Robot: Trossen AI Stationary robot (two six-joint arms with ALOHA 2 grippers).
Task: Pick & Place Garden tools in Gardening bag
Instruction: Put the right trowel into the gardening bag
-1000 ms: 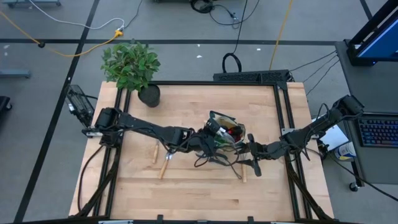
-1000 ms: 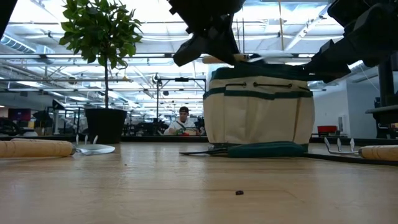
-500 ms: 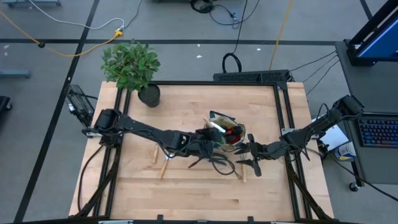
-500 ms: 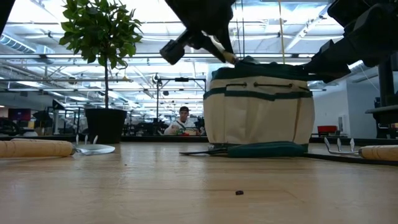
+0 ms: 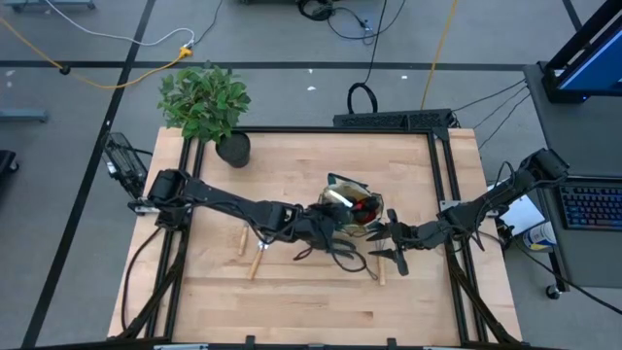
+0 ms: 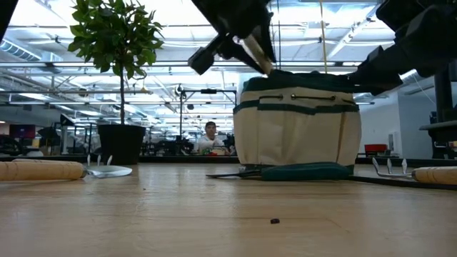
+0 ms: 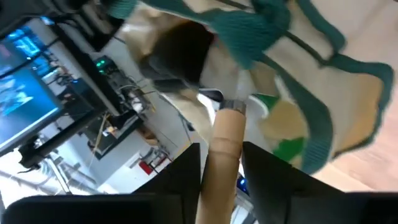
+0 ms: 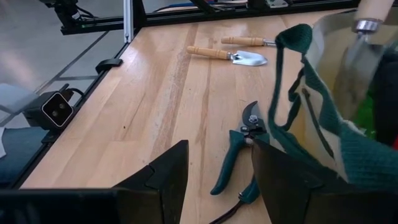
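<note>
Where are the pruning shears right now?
The pruning shears lie flat on the table, not in the gardening bag. In the low view they sit against the bag's base on its near side.

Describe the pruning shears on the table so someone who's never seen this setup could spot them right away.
Find the cream gardening bag with green trim near the middle of the wooden table. The pruning shears lie flat on the wood right beside its base. Unlike the wooden-handled trowels farther off, they have dark green handles.
</note>
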